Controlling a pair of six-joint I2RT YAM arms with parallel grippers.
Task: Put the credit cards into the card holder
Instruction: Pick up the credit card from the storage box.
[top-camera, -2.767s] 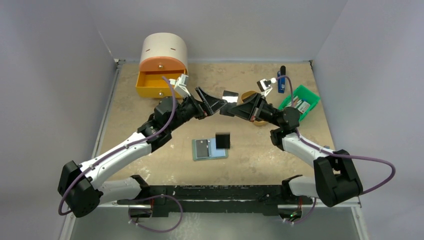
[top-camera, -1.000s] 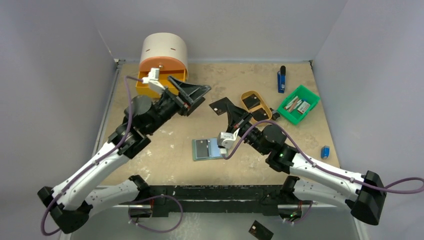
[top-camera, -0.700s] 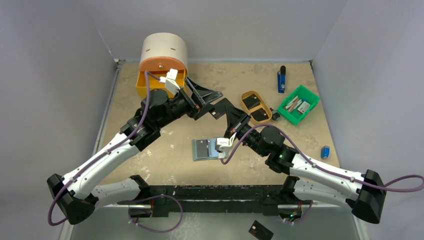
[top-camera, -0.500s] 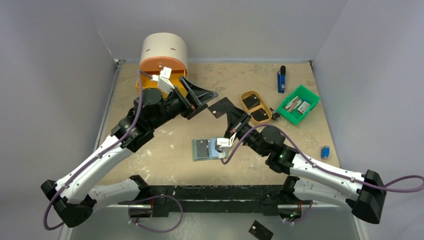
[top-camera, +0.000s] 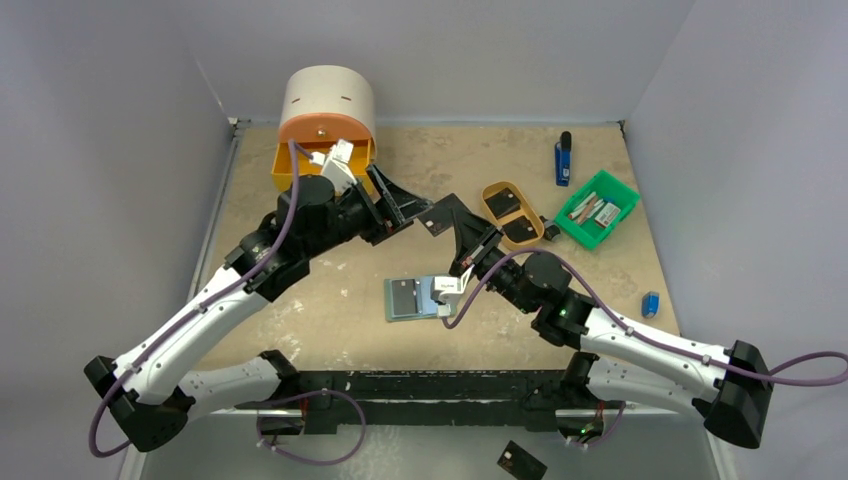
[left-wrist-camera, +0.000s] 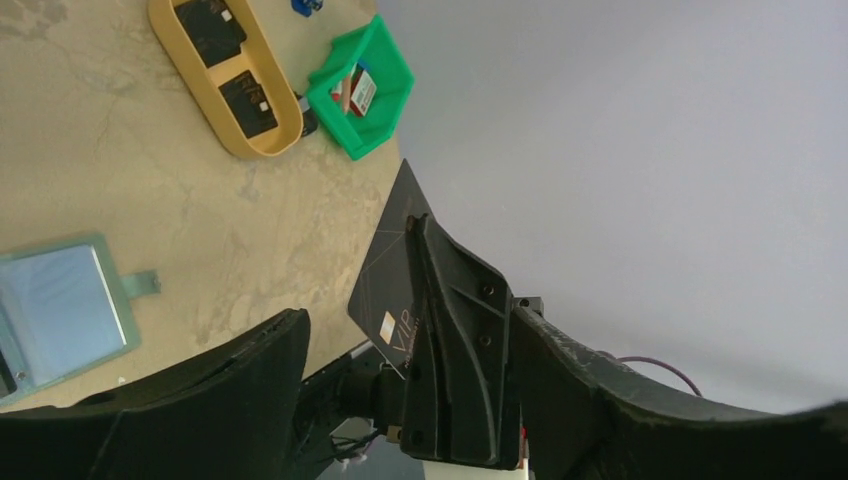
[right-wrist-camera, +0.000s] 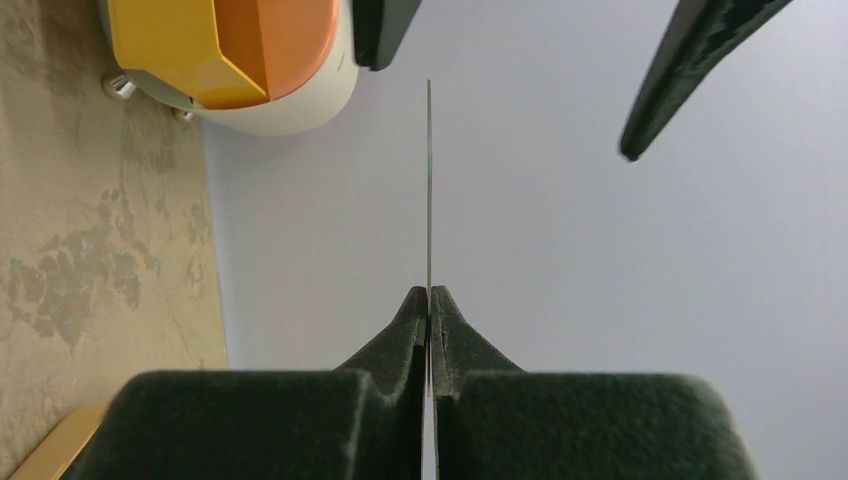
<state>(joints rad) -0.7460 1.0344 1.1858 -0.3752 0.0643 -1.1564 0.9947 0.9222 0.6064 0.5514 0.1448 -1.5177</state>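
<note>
My right gripper (top-camera: 456, 228) (right-wrist-camera: 428, 292) is shut on a black credit card (top-camera: 437, 214) (right-wrist-camera: 428, 180), held up in the air edge-on, with gold "VIP" lettering (left-wrist-camera: 385, 285). My left gripper (top-camera: 412, 205) (left-wrist-camera: 410, 325) is open, one finger on each side of that card's free end, neither touching it. The card holder (top-camera: 418, 297) (left-wrist-camera: 55, 305) lies open on the table below, pale blue pocket up. Two more black cards (left-wrist-camera: 250, 100) lie in the tan tray (top-camera: 487, 192). Another black card (top-camera: 522, 462) lies below the table's front edge.
An orange drawer box (top-camera: 325, 125) (right-wrist-camera: 240, 50) stands at the back left, just behind my left wrist. At the right are a green bin (top-camera: 625, 205) (left-wrist-camera: 385, 60) with small items, a blue lighter-like stick (top-camera: 563, 160) and a small blue object (top-camera: 650, 303).
My left arm has risen a little, bringing its open fingers around the raised card. Its jaws have narrowed slightly. The right arm and its card have stayed still.
</note>
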